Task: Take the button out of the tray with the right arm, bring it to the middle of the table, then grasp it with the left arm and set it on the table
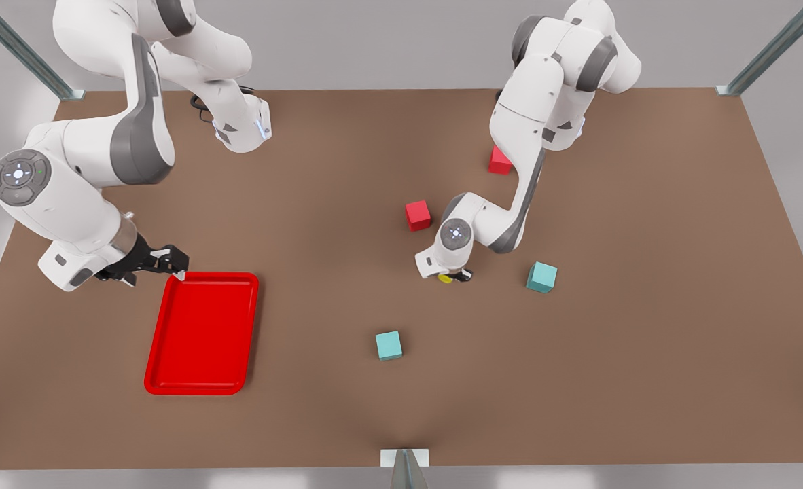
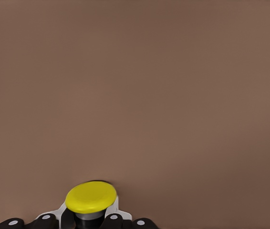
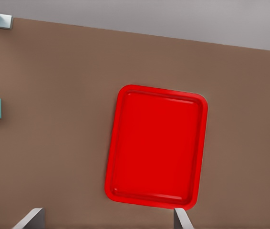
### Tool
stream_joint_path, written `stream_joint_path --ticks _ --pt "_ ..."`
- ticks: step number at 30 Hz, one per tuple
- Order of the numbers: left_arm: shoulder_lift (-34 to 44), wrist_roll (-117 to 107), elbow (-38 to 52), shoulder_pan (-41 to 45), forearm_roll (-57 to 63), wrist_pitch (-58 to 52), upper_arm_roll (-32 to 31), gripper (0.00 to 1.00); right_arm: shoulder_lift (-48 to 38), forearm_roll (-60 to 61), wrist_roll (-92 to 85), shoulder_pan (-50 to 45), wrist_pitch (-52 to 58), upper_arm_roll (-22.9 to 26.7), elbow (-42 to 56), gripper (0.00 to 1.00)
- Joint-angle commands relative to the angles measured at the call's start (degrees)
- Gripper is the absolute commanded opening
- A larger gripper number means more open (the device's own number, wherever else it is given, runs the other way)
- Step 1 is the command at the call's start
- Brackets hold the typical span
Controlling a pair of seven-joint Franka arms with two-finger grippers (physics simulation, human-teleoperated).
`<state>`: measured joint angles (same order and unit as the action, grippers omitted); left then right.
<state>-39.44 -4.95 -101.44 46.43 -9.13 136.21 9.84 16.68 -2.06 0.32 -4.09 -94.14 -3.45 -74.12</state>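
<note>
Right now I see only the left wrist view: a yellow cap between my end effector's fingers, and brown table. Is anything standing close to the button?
Observer: A teal cube is nearest. It is toward the front view's lower left of the button that your left end effector holds, with bare table between them.
Operator: Does the tray hold anything now?
Observer: No, the red tray holds nothing.
Operator: Where is the other arm?
Observer: The right end effector waits open by the tray's far corner.
</note>
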Motion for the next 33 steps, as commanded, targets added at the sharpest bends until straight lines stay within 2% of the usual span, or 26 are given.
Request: stream_joint_path --ticks 1,10,15,16,19,20,22,24,25,29,31,33 --pt "-0.02 0.03 0.01 -0.03 -0.09 0.19 0.00 0.45 -0.07 -0.05 -1.90 0.14 0.00 0.11 0.12 1.00" --pt "-0.02 -0.06 0.28 -0.03 -0.53 -0.33 0.09 0.43 -0.07 -0.13 -2.16 1.28 0.00 0.02 0.03 1.00" --pt "-0.02 -5.41 3.79 -0.03 -0.54 -5.08 1.32 0.43 -0.07 -0.13 -2.08 1.37 0.00 0.02 0.03 1.00" --pt "0.24 -11.82 4.67 -0.03 -0.54 -5.34 1.32 0.43 -0.07 -0.13 -2.08 1.37 0.00 0.02 0.03 1.00" --pt "-0.11 -54.00 9.68 0.06 0.26 -5.26 2.81 0.43 -0.07 -0.13 -2.08 1.19 0.00 0.02 0.03 1.00" --pt "-0.46 -70.34 11.35 0.24 2.97 -5.17 3.52 0.43 -0.07 -0.13 -1.99 1.01 0.00 0.02 0.03 1.00" --pt "-0.99 -102.78 13.81 0.15 16.07 -6.22 3.70 0.43 -0.07 -0.05 -1.81 1.01 0.00 0.02 0.03 1.00" --pt "-1.69 -131.53 15.39 -0.03 31.80 -18.69 3.78 0.43 -0.07 -0.13 -1.90 0.93 -0.08 0.02 0.03 1.00" --pt "-1.78 -139.01 15.48 0.15 36.11 -25.38 3.78 0.43 -0.07 -0.13 -1.90 1.01 -0.08 0.02 0.03 1.00" --pt "-2.57 -150.70 15.48 1.91 47.28 -44.96 3.52 0.43 0.02 -0.22 -1.90 0.66 -0.08 0.02 0.03 1.00" --pt "-3.97 -153.16 15.48 4.27 54.21 -59.03 3.52 0.43 0.02 -0.13 -1.90 0.75 -0.08 0.02 0.03 1.00" --pt "-6.08 -154.65 16.35 6.83 60.37 -64.67 3.52 0.43 0.02 -0.13 -1.90 0.75 -0.08 0.02 0.03 1.00"
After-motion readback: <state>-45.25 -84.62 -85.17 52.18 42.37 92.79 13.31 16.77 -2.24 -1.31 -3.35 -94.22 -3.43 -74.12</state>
